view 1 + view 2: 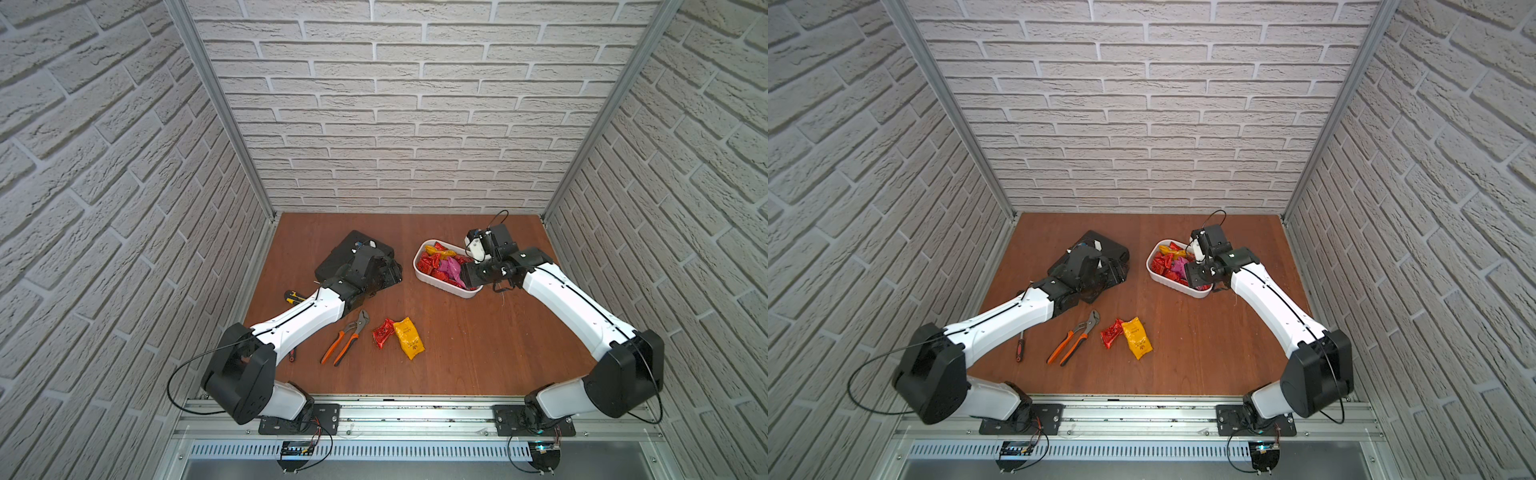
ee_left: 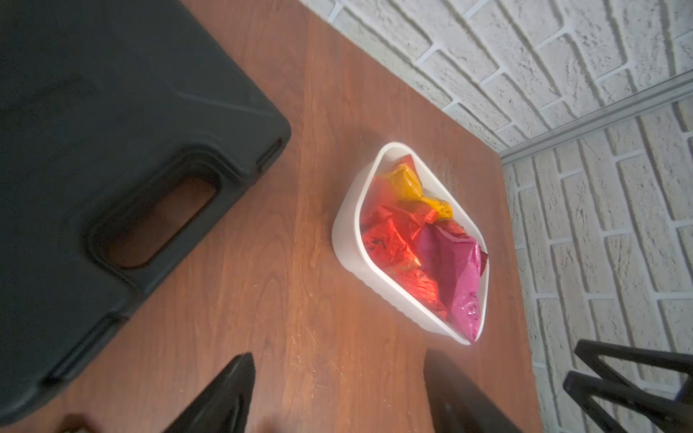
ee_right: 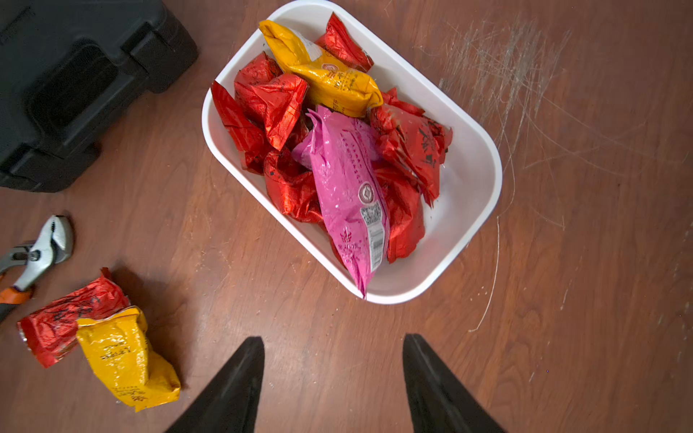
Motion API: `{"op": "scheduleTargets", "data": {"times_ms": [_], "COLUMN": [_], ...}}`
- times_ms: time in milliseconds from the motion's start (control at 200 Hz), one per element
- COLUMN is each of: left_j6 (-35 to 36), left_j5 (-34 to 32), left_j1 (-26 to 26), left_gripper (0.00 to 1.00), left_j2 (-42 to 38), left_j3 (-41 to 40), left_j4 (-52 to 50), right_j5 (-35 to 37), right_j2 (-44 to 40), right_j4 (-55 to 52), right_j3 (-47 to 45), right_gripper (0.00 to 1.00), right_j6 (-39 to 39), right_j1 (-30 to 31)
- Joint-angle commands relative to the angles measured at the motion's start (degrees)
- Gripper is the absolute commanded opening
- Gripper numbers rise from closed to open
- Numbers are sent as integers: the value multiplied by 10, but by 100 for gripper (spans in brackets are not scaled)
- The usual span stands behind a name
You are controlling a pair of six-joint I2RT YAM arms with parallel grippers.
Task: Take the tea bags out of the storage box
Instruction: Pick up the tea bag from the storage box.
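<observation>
The white storage box (image 1: 417,262) (image 1: 1148,266) (image 2: 348,240) (image 3: 468,180) stands at the back right of the table. It holds a heap of tea bags (image 1: 436,264) (image 1: 1167,266) (image 2: 397,240) (image 3: 337,150): mostly red, two pink, one yellow. A red tea bag (image 1: 383,332) (image 3: 67,315) and a yellow one (image 1: 409,343) (image 3: 123,360) lie together on the table in front. My right gripper (image 3: 332,339) is open and empty, raised by the box's near end. My left gripper (image 2: 339,354) is open and empty by the black case, left of the box.
A black tool case (image 1: 353,249) (image 2: 112,150) (image 3: 75,75) lies back left, partly under my left arm. Orange-handled pliers (image 1: 345,343) (image 3: 37,251) lie left of the loose sachets. Two screwdrivers (image 1: 293,296) (image 1: 1019,351) lie by the left arm. Brick walls enclose three sides.
</observation>
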Motion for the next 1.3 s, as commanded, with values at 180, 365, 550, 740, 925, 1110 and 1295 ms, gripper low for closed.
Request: {"op": "scheduleTargets", "data": {"times_ms": [180, 365, 550, 740, 925, 1110, 1295], "left_j6": [-69, -77, -80, -81, -82, -81, -78], "left_j5": [36, 33, 30, 28, 30, 30, 28], "left_j1": [6, 17, 22, 25, 26, 26, 26], "left_gripper": [76, 76, 76, 76, 75, 75, 75], "left_j2": [50, 60, 71, 79, 88, 92, 93], "left_j3": [37, 36, 38, 43, 50, 54, 57], "left_j4": [40, 46, 52, 54, 55, 56, 57], "right_j5": [45, 43, 71, 99, 129, 119, 102], "right_j2": [130, 193, 232, 260, 289, 275, 236], "right_j4": [-8, -20, -30, -38, -58, -54, -63], "right_j3": [128, 179, 198, 212, 238, 237, 248], "right_gripper": [66, 64, 58, 53, 32, 10, 6], "right_j6": [-45, -41, -37, -43, -45, -47, -39], "right_j1": [1, 8, 15, 27, 31, 33, 32]}}
